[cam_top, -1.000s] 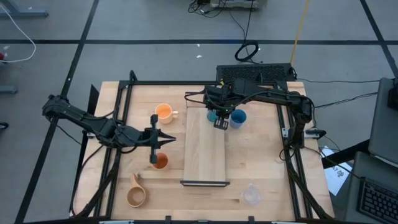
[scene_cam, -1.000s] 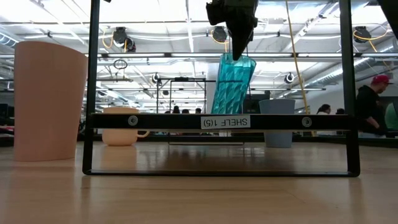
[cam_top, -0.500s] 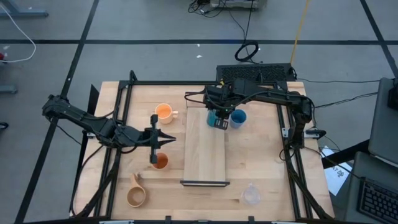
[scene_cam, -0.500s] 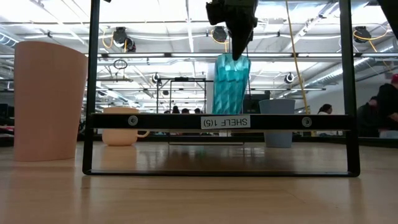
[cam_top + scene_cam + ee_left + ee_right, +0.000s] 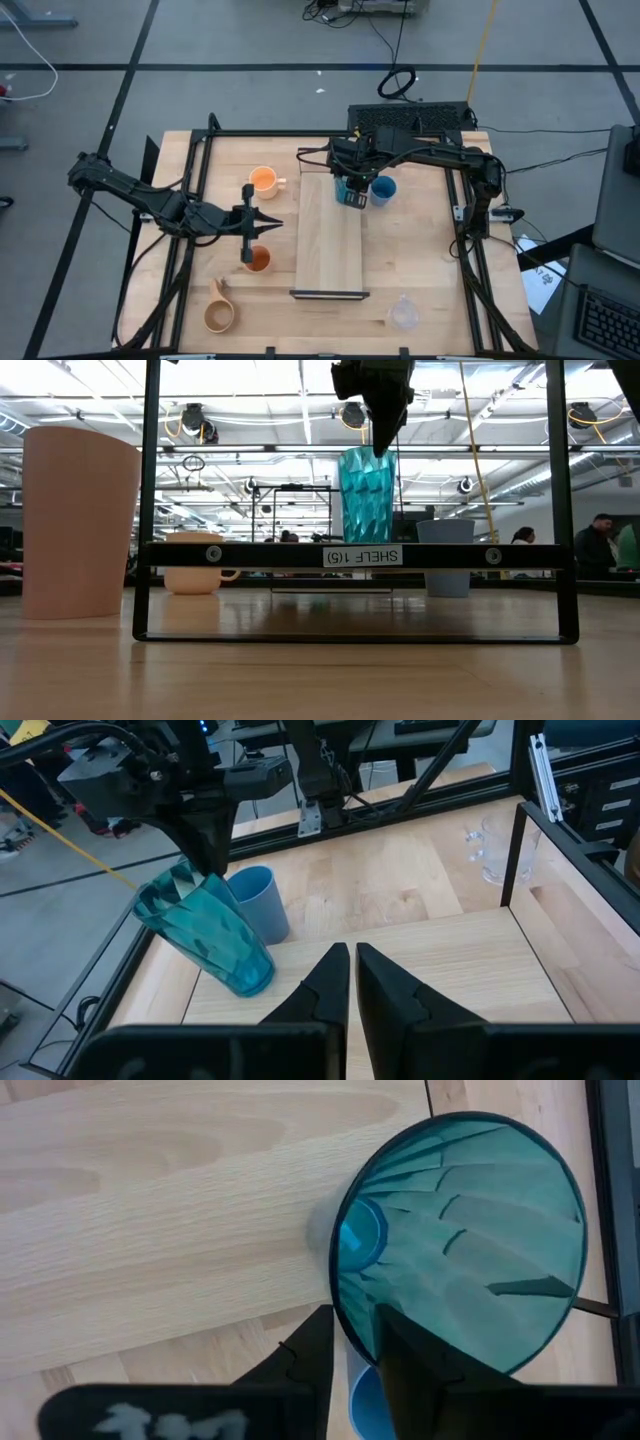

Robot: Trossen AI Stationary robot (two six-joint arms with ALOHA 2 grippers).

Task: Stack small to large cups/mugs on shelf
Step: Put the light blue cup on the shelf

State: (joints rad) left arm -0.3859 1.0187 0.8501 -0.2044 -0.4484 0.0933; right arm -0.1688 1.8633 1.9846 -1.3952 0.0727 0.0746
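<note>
A: Tan wood comes nearest: the wooden handled mug (image 5: 219, 316) sits at the table's front edge on the left, and the clear cup (image 5: 404, 313) at the front on the right, both off the shelf (image 5: 330, 250).

B: And a bit farther in?

A: The small orange cup (image 5: 258, 260) stands on the tabletop just left of the shelf, with the left gripper (image 5: 249, 228) hanging over it, fingers pressed together and holding nothing. Beyond that is the orange handled mug (image 5: 264, 181), also on the tabletop.

B: So what has actually reached the shelf?

A: Only the teal tumbler (image 5: 366, 494). It is tilted at the shelf's far end (the level view shows its base behind the frame bar). The right gripper (image 5: 352, 1342) straddles its rim, one finger inside and one outside; the jaws look barely parted, and I cannot tell whether they grip or have let go.

B: And the blue one?

A: The blue cup (image 5: 383, 189) is just beside the tumbler, off the shelf's right edge.

B: Progress, then?

A: Early, I'd judge. One of six is placed, five wait, and nothing is nested.
</note>
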